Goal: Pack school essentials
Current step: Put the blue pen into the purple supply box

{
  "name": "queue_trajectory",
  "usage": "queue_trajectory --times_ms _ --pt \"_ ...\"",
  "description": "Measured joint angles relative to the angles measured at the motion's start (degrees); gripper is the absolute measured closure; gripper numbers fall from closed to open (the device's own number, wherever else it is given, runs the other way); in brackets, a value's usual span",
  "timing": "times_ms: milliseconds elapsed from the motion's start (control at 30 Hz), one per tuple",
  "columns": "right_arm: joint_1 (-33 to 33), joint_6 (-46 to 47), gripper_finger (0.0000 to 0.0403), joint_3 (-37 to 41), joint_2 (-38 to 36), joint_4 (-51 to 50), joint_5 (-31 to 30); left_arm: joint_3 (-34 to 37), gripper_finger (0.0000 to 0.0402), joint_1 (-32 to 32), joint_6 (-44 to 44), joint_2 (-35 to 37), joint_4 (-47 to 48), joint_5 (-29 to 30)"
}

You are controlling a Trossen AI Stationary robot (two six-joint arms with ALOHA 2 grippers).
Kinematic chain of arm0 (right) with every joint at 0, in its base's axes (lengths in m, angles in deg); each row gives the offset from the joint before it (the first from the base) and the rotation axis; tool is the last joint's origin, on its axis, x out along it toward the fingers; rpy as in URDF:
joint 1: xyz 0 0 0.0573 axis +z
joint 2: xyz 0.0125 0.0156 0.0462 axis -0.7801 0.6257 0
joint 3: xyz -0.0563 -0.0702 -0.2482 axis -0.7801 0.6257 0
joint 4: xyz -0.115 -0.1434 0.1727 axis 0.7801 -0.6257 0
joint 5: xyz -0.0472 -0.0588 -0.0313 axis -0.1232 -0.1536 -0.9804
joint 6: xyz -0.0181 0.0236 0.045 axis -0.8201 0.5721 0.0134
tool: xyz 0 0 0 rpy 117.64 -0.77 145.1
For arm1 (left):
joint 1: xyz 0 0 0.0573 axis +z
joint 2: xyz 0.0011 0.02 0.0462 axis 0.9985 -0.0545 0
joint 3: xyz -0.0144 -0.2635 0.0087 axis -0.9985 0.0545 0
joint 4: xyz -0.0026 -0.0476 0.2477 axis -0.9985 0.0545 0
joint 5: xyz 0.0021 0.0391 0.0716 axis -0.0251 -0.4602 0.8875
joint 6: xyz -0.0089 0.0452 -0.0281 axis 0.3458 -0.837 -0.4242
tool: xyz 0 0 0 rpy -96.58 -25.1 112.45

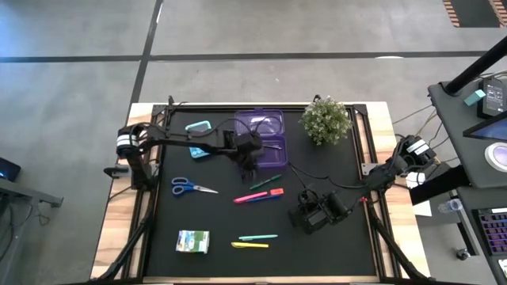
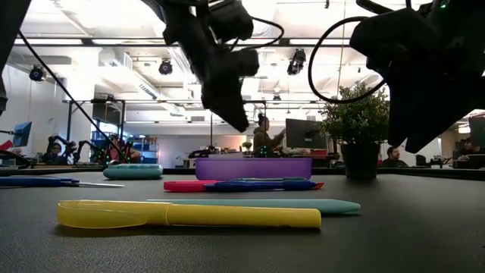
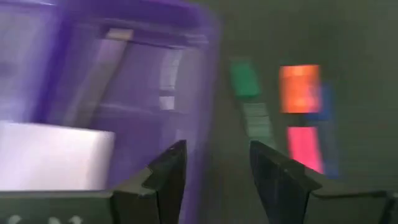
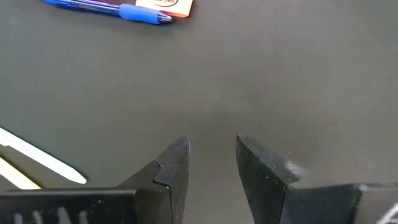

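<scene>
A purple box (image 1: pixel 261 131) stands at the far middle of the black mat, and a white pad (image 3: pixel 56 162) lies in it. My left gripper (image 1: pixel 249 165) hangs open over the box's near edge (image 3: pixel 205 93) with nothing between its fingers. Just beyond it lie a green pen (image 1: pixel 265 181) and a pink-orange marker (image 1: pixel 255 196) with a blue pen (image 4: pixel 118 9) beside it. Blue-handled scissors (image 1: pixel 190 187), a teal pen (image 1: pixel 258 237), a yellow marker (image 1: pixel 249 245) and a green-and-white packet (image 1: pixel 192 241) lie flat on the mat. My right gripper (image 1: pixel 310 218) hovers open over bare mat, right of the pens.
A potted plant (image 1: pixel 326 119) stands at the far right, next to the box. One teal item lies at the far left. Bare mat (image 1: pixel 333 253) shows at the near right. Cables run from both arms across the mat.
</scene>
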Motion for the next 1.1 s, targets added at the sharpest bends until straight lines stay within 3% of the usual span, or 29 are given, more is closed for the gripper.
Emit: queue_trajectory --times_ms 233,467,667,767,967,1100 --pt "0.0 0.0 0.0282 0.0 0.0 0.1 0.0 0.1 0.0242 -4.5 6.9 0.1 -0.4 -18.9" --pt "0.0 0.0 0.0282 0.0 0.0 0.8 0.0 1.0 0.0242 -8.8 13.8 0.1 -0.3 -20.1" --pt "0.0 0.0 0.0282 0.0 0.0 2.5 0.0 3.3 0.0242 -10.8 6.5 1.5 -1.0 -24.3" --pt "0.0 0.0 0.0282 0.0 0.0 3.0 0.0 5.1 0.0242 -12.6 5.4 1.9 -2.3 -20.0" --pt "0.0 0.0 0.0282 0.0 0.0 3.2 0.0 7.0 0.0242 -17.4 -0.8 2.2 -11.5 -1.6" --pt "0.0 0.0 0.0282 0.0 0.0 3.6 0.0 10.3 0.0242 -19.8 -3.6 1.8 -20.3 6.6"
